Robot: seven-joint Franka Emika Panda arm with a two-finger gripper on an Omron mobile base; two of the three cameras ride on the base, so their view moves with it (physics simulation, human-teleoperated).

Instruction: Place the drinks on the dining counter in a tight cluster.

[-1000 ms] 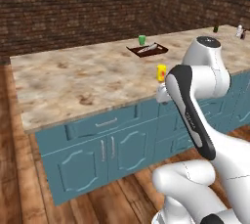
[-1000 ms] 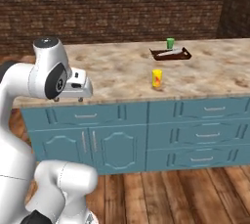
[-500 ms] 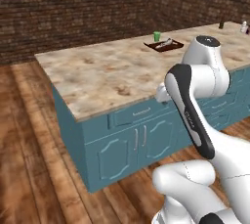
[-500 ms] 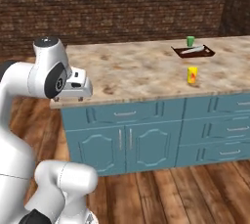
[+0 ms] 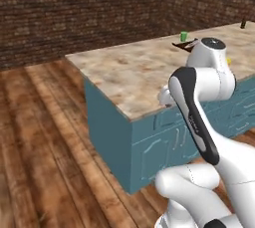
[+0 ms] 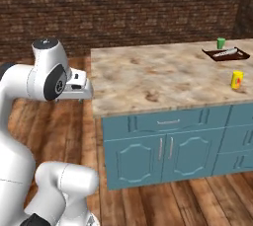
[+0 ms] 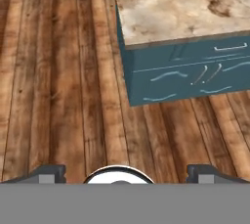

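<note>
dining counter (image 6: 148, 79) on cabinets (image 6: 163, 151) | tray (image 6: 226, 55), cup (image 6: 221, 43) far right end | small container (image 6: 237, 79) before tray

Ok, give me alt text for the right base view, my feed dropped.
A white robot arm stands left of a beige stone counter on teal cabinets. Far right on the counter sit a yellow container, a dark tray and a green cup.
</note>
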